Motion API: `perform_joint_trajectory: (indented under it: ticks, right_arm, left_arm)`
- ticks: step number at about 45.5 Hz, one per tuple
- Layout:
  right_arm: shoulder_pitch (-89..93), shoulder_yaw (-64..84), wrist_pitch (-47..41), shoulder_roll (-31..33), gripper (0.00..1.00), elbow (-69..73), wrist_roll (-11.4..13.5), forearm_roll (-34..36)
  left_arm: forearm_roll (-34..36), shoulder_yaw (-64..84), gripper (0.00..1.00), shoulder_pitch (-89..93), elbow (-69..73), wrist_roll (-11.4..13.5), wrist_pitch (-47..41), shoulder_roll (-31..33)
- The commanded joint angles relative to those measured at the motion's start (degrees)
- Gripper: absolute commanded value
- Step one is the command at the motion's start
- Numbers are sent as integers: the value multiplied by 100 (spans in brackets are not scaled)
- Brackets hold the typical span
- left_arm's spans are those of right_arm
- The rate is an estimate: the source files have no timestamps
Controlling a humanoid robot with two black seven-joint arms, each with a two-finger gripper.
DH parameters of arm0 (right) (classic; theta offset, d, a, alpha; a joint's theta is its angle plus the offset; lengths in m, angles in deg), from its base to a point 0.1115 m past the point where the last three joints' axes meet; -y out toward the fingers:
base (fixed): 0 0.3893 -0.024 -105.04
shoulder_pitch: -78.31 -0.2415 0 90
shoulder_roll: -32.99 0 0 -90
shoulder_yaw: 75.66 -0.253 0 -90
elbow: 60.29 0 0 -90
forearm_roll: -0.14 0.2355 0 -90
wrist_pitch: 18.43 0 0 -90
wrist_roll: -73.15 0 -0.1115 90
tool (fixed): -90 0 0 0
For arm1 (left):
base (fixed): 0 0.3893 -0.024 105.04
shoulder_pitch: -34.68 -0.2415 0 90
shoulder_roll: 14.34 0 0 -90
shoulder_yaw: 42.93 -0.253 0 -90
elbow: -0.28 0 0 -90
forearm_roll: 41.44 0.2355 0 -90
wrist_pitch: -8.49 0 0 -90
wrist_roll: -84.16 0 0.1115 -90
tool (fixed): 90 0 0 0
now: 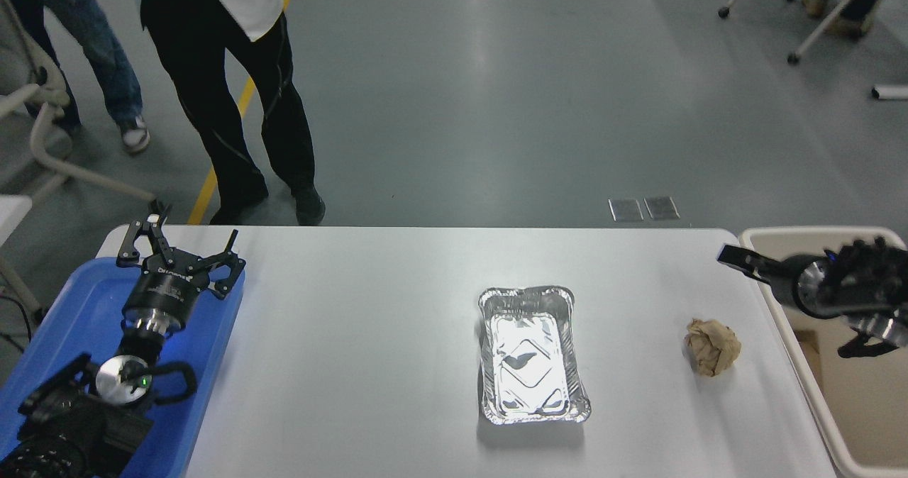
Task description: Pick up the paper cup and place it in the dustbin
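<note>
Foil tray (pixel 533 354) sits mid-table (pixel 369 308); paper ball (pixel 712 347) to its right; dustbin (pixel 801 354) off table's right edge; plastic tray (pixel 64 322) at left edge.

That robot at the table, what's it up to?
It is clearing rubbish. Its right gripper hangs over the dustbin's left rim, holding nothing visible, and no paper cup can be seen. A brown paper ball and a foil tray lie on the table. The left gripper is parked, open, over a blue tray.
</note>
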Motion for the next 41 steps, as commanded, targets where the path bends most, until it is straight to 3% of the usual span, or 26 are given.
perform_joint_trajectory:
  ticks: [1, 10, 26, 32, 41]
  right_arm:
    - [-2077, 561, -990, -867, 100, 1681, 10, -15]
    - [-3184, 543, -2834, -850, 100, 1829, 54, 353]
    - [-4802, 350, -5033, -736, 100, 1829, 344, 784]
    - [-4952, 139, -5245, -736, 100, 1829, 423, 784]
    - [-5093, 42, -5342, -727, 100, 1829, 818, 802]
  left_arm:
    - [0, -1, 99, 0, -1, 1, 0, 0]
    - [0, -1, 99, 0, -1, 1, 0, 0]
    - [-9, 8, 99, -9, -1, 1, 0, 0]
    - [-9, 8, 99, -9, -1, 10, 0, 0]
    - [-9, 8, 99, -9, 8, 10, 0, 0]
